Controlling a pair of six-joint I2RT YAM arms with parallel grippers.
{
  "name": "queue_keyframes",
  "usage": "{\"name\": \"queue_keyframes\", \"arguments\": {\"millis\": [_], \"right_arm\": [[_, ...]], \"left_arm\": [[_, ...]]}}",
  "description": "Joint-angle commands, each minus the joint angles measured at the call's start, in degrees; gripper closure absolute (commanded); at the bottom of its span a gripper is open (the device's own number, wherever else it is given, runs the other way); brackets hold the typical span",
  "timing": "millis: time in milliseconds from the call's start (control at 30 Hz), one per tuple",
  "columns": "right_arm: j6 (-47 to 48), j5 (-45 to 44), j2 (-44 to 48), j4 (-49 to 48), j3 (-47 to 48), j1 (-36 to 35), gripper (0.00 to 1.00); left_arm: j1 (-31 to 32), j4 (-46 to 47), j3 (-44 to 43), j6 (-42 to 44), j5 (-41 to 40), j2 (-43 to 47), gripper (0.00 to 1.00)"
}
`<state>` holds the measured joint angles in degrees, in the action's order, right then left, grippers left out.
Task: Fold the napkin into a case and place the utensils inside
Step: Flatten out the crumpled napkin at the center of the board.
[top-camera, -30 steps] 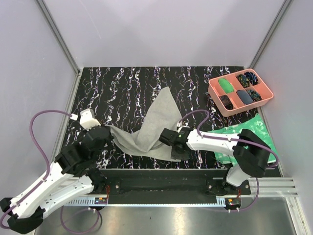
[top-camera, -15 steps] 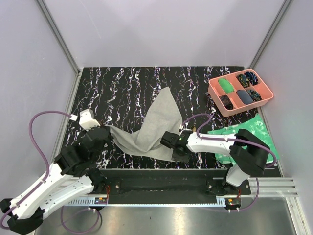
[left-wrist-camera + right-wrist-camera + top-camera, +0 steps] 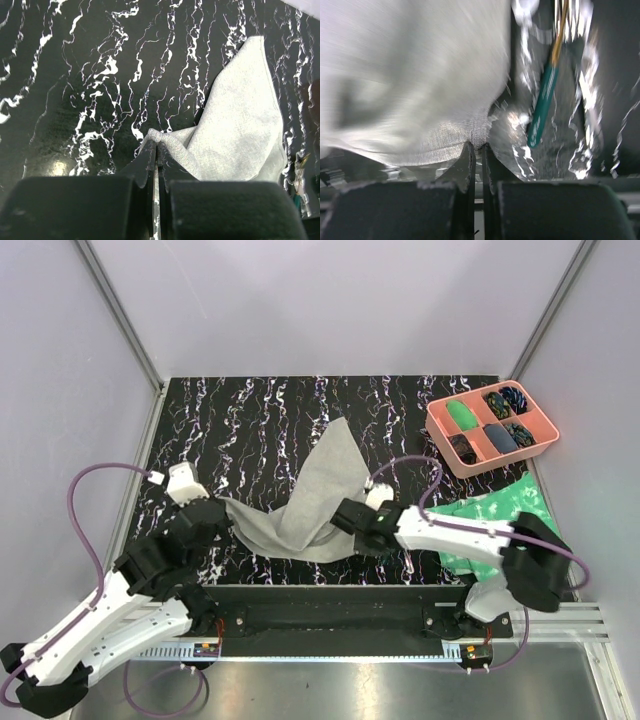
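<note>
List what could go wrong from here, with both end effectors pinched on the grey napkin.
1. The left end effector and right end effector each pinch only a small bit of the napkin edge; a pull may slip it free.
2. The teal-handled utensil lies close beside the right grip; dragging cloth could sweep it away.
3. The napkin is bunched between the grips, so a fold may come out crooked.
</note>
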<state>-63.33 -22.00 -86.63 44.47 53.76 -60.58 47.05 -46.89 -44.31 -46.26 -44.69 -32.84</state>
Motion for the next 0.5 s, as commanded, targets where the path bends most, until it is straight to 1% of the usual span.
{"name": "queue_keyframes", "arguments": {"millis": [0, 33, 67, 100, 133, 167, 200, 233, 267, 300, 333, 367, 400, 433, 467], "right_arm": [[16.0, -10.9, 10.9, 0.3, 10.7, 4.5, 1.0], [21.9, -10.5, 13.7, 0.0, 12.4, 8.5, 1.0], [25.1, -10.4, 14.9, -0.3, 14.3, 10.2, 1.0], [28.4, -10.9, 16.1, -0.7, 18.4, 11.6, 1.0], [35.1, -11.1, 18.0, -1.6, 20.6, 13.9, 1.0], [38.4, -11.5, 18.6, -2.1, 22.9, 14.4, 1.0], [41.4, -11.9, 19.2, -2.4, 28.0, 14.9, 1.0], [46.8, -12.4, 19.8, -2.7, 30.7, 15.0, 1.0], [49.1, -12.4, 20.1, -2.6, 33.2, 15.0, 1.0], [50.7, -12.0, 20.6, -3.0, 37.3, 15.0, 1.0], [54.1, -11.2, 22.3, -4.3, 38.7, 15.0, 1.0], [55.8, -9.9, 23.4, -5.3, 39.7, 15.0, 1.0], [57.3, -6.9, 24.7, -6.3, 40.8, 15.0, 1.0], [60.5, -4.7, 27.0, -8.2, 41.3, 15.0, 1.0], [62.3, -1.5, 28.0, -8.5, 41.9, 15.0, 1.0]], "left_arm": [[-0.5, 4.6, -7.1, 8.4, 0.3, -2.9, 1.0], [-0.7, 4.2, -8.8, 9.8, -1.0, -3.6, 1.0], [-1.1, 4.3, -12.3, 13.2, -1.5, -5.2, 1.0], [-2.0, 4.5, -14.2, 15.2, -1.8, -5.9, 1.0], [-2.4, 4.7, -16.0, 17.1, -2.2, -6.5, 1.0], [-2.8, 4.8, -19.8, 20.0, -2.7, -7.6, 1.0], [-3.4, 5.1, -21.6, 21.7, -3.0, -7.9, 1.0], [-3.5, 6.3, -23.2, 23.5, -3.5, -8.1, 1.0], [-3.5, 7.0, -26.2, 27.2, -3.6, -8.1, 1.0], [-3.5, 7.9, -27.6, 29.0, -3.4, -7.9, 1.0], [-3.5, 10.1, -28.9, 30.8, -2.0, -7.5, 1.0], [-3.5, 11.4, -30.9, 34.7, -0.6, -6.3, 1.0], [-3.5, 12.8, -31.9, 36.9, 1.5, -5.7, 1.0], [-3.5, 13.9, -32.8, 38.8, 6.4, -5.0, 1.0], [-3.5, 15.0, -34.9, 41.6, 8.8, -3.6, 1.0]]}}
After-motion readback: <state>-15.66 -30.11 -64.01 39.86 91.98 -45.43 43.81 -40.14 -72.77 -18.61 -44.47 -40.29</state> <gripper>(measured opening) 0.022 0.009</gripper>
